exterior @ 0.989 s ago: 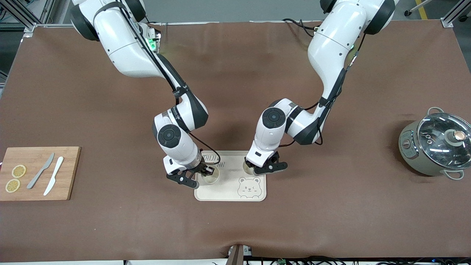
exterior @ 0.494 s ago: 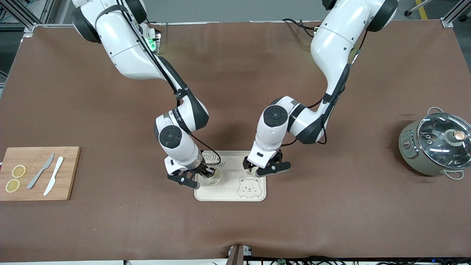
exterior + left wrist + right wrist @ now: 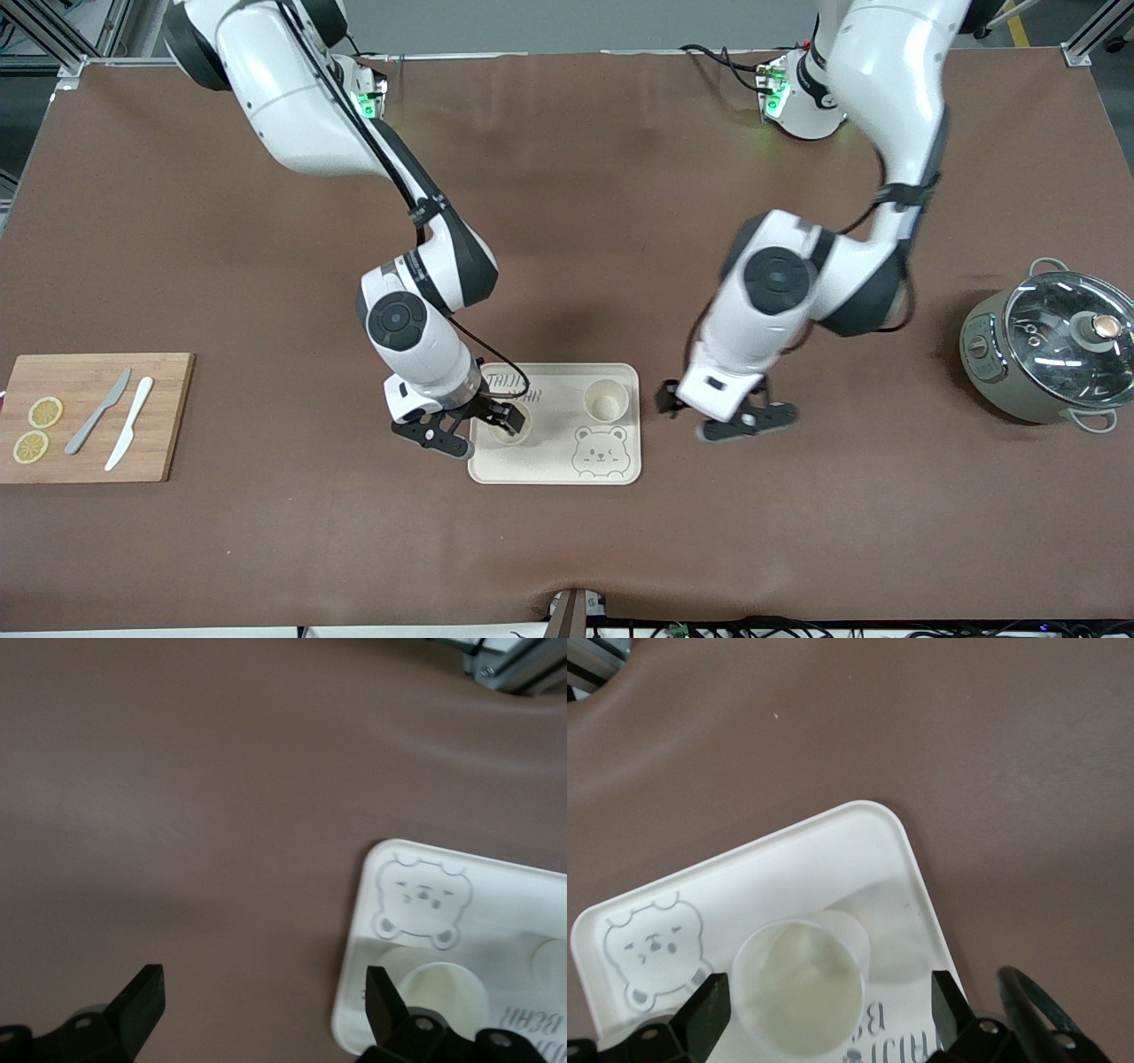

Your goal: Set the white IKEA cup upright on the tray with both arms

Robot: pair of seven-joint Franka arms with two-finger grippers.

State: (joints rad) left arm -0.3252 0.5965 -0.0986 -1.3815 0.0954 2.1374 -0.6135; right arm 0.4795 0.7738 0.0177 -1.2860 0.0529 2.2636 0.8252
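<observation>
The cream tray (image 3: pixel 558 418) lies at the table's middle, with bear drawing and lettering. Two white cups stand upright on it. One cup (image 3: pixel 606 400) stands free in the tray corner toward the left arm's end. The other cup (image 3: pixel 514 429) stands toward the right arm's end. My right gripper (image 3: pixel 474 427) is open, its fingers above that cup (image 3: pixel 799 988) on the tray (image 3: pixel 788 868). My left gripper (image 3: pixel 716 415) is open and empty, over the bare table beside the tray. The left wrist view shows the tray (image 3: pixel 505 904) and the free cup (image 3: pixel 447 994) beside the open left gripper (image 3: pixel 261 997).
A wooden cutting board (image 3: pixel 93 416) with lemon slices and two knives lies at the right arm's end. A grey pot with a glass lid (image 3: pixel 1050 346) stands at the left arm's end. A brown mat covers the table.
My left gripper has let go of its cup, risen and swung off the tray toward the left arm's end. That cup stays upright. The right gripper has opened and risen a little.
</observation>
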